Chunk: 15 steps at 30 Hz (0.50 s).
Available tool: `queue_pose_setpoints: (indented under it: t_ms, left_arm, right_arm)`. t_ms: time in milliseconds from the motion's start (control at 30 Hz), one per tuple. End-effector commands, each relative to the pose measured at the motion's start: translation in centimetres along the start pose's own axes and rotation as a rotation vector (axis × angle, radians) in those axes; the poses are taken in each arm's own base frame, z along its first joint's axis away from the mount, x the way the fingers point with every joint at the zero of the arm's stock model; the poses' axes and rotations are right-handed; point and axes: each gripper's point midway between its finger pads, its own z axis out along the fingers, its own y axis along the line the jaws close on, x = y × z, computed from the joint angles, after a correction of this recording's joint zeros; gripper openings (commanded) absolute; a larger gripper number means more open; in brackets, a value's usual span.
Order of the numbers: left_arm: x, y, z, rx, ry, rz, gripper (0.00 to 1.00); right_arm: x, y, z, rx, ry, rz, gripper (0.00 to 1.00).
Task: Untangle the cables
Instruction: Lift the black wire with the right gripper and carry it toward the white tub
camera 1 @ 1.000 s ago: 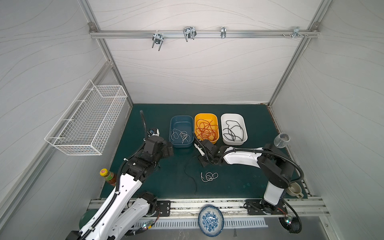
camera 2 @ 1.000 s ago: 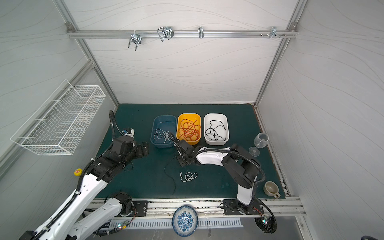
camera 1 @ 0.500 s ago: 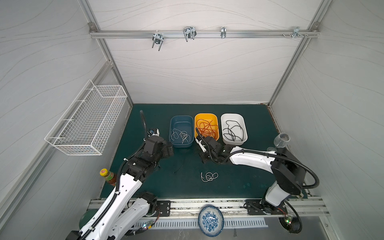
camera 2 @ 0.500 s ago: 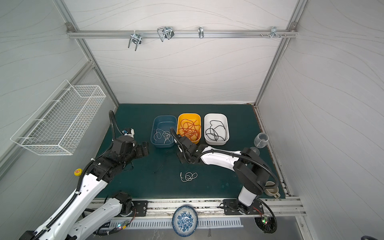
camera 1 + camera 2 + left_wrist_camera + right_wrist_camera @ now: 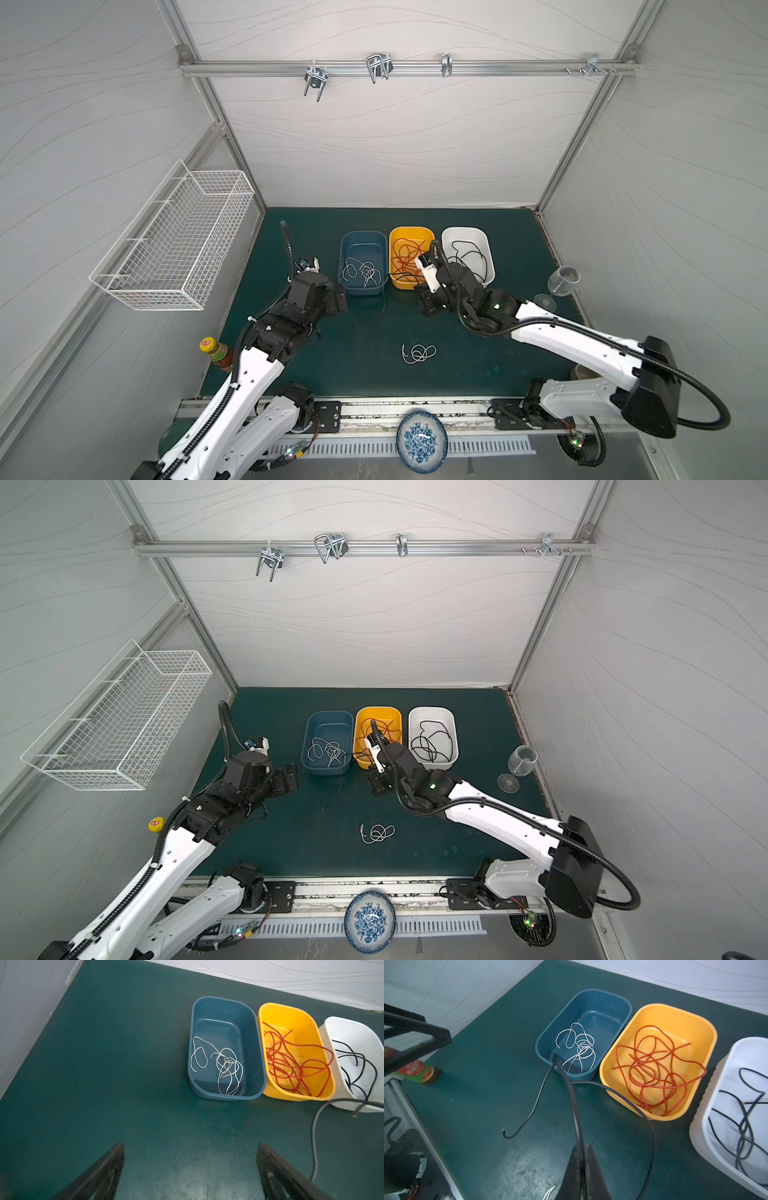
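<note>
White walls enclose a green desk (image 5: 478, 374) with three bins in a row: the blue bin (image 5: 361, 245) holds white cables (image 5: 365, 270), the yellow bin (image 5: 409, 231) red cables (image 5: 405, 259), and the white bin (image 5: 463, 232) black cables (image 5: 471, 253). The right claw (image 5: 583, 1152), pressed together, pinches a black cable (image 5: 574, 1101) that trails toward the blue bin. The left claw (image 5: 190, 1149) is spread over bare desk. A loose white cable (image 5: 417, 353) lies apart from both.

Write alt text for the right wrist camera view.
The right gripper is shut on a black cable that loops over the green table in front of three bins. The blue bin holds white cables, the yellow bin holds red cables, and the white bin holds black cables.
</note>
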Motion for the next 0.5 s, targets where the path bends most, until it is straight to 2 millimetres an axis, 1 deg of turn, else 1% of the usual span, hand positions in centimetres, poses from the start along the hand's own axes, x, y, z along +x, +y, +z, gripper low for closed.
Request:
queue_pose_setpoints:
  t_ms: [0,100,167,267,467]
  left_arm:
    - [-0.4,-0.1,-0.2,0.0,-0.022,0.011,1.0]
    - [-0.4,0.0,-0.2,-0.002,-0.019,0.012,1.0]
    - [-0.4,-0.1,-0.2,0.0,-0.021,0.013,1.0]
    - [-0.4,-0.1,-0.2,0.002,-0.02,0.013,1.0]
    - [-0.4,-0.2,-0.2,0.004,-0.017,0.015,1.0]
  right_arm:
    - [0.0,-2.0,-2.1,0.054,-0.006,0.031,0.0]
    - [-1.3,-3.9,-4.1,0.091,-0.046,0.084,0.0]
    - [-1.9,-6.1,-5.5,0.146,-0.067,0.142,0.0]
    - [-2.3,-9.2,-7.3,0.215,-0.093,0.221,0.0]
    - [-2.8,-15.1,-9.6,0.314,-0.137,0.421,0.0]
